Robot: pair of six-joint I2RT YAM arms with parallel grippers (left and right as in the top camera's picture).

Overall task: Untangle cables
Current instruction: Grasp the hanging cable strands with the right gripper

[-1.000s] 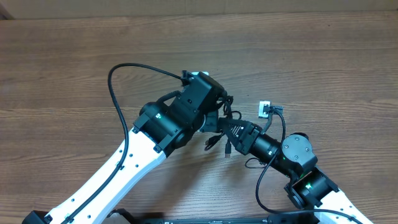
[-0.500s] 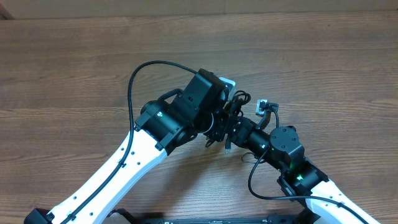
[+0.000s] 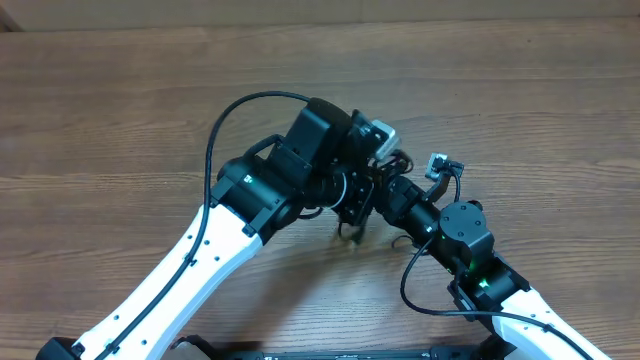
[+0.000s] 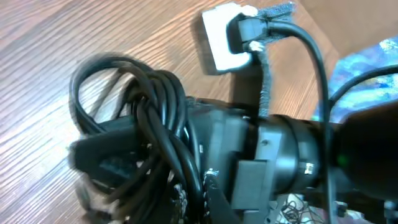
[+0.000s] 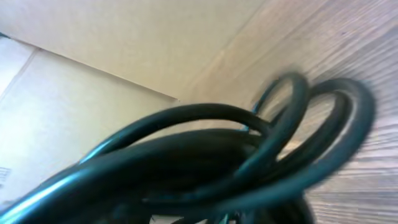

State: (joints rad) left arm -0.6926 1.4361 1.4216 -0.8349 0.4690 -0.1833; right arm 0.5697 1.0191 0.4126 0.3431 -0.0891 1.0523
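The cables [image 3: 351, 231] are a small black tangled coil held off the table between my two grippers at the table's middle, with loose ends dangling below. My left gripper [image 3: 357, 200] is shut on the coil. In the left wrist view the cords [image 4: 155, 118] run down between its ridged pads [image 4: 184, 198]. My right gripper [image 3: 379, 193] meets the coil from the right and is opening. In the left wrist view its blurred dark fingers [image 4: 106, 155] sit inside the loops. In the right wrist view the cables [image 5: 249, 155] fill the frame and hide the fingers.
The wooden table [image 3: 520, 90] stretches all round. A thick black arm cable [image 3: 240, 105] arcs over my left arm. A white connector block [image 3: 437, 160] with its own cable sits on my right wrist. Cardboard [image 5: 124, 50] stands beyond the table.
Both grippers have moved together toward the far right with the coil between them. My left wrist has turned, and the right arm has stretched further in. The dangling ends hang shorter.
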